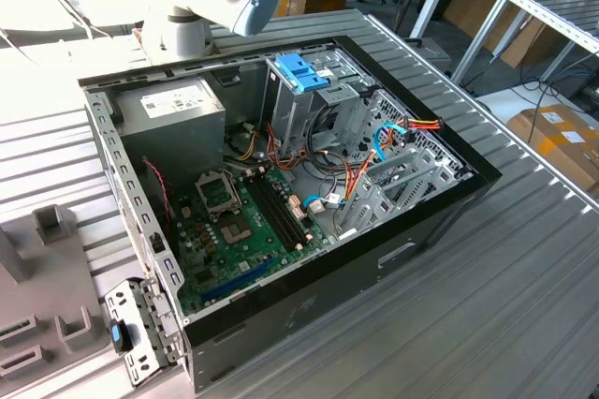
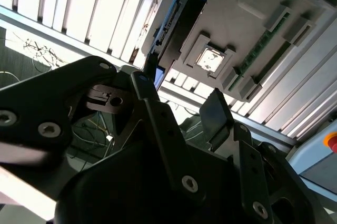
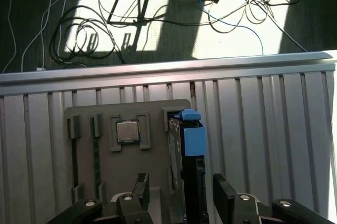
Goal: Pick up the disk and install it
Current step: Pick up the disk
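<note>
First wrist view shows the disk (image 3: 192, 145) between the gripper's (image 3: 181, 188) spread fingers.

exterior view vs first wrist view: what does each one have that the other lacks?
Exterior view: the open computer case with its motherboard, power supply and blue handle on the drive cage. First wrist view: the disk standing on edge in the grey holder tray, a processor chip beside it, the open gripper near the disk, and floor cables. Both: the holder tray and the ribbed metal table.
</note>
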Motion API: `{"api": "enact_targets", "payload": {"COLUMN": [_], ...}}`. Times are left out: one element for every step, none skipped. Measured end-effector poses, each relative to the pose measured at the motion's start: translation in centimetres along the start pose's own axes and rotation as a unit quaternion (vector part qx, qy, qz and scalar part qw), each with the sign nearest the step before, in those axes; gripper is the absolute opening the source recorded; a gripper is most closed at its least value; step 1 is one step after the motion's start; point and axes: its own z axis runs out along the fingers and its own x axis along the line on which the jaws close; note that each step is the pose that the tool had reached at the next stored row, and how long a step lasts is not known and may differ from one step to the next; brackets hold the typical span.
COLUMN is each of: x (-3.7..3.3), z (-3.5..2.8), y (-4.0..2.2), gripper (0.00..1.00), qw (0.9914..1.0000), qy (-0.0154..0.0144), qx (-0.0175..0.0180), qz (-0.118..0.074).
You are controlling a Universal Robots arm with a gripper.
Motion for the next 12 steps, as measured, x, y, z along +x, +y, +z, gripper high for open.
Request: {"api": "enact_targets", "payload": {"x": [0.0,0.0,0.0,0.0,0.0,0.0,0.0,0.01,0.02,0.02,0.02,0.02], "z": [0.01,0.03,0.05,0.07,0.08,0.11,0.11,0.47,0.76,0.77,0.78,0.8], "y": [0.0,0.0,0.0,0.0,-0.01,-0.01,-0.01,-0.03,-0.04,-0.04,-0.04,-0.05], "gripper": [0.6,0.6,0.6,0.6,0.6,0.6,0.6,0.6,0.6,0.6,0.6,0.6], "qw": [1.0,1.0,1.0,1.0,1.0,1.0,1.0,1.0,1.0,1.0,1.0,1.0], "qy": [0.0,0.0,0.0,0.0,0.0,0.0,0.0,0.0,0.0,0.0,0.0,0.0], "qx": [0.0,0.0,0.0,0.0,0.0,0.0,0.0,0.0,0.0,0.0,0.0,0.0], "qz": [0.0,0.0,0.0,0.0,0.0,0.0,0.0,0.0,0.0,0.0,0.0,0.0]}}
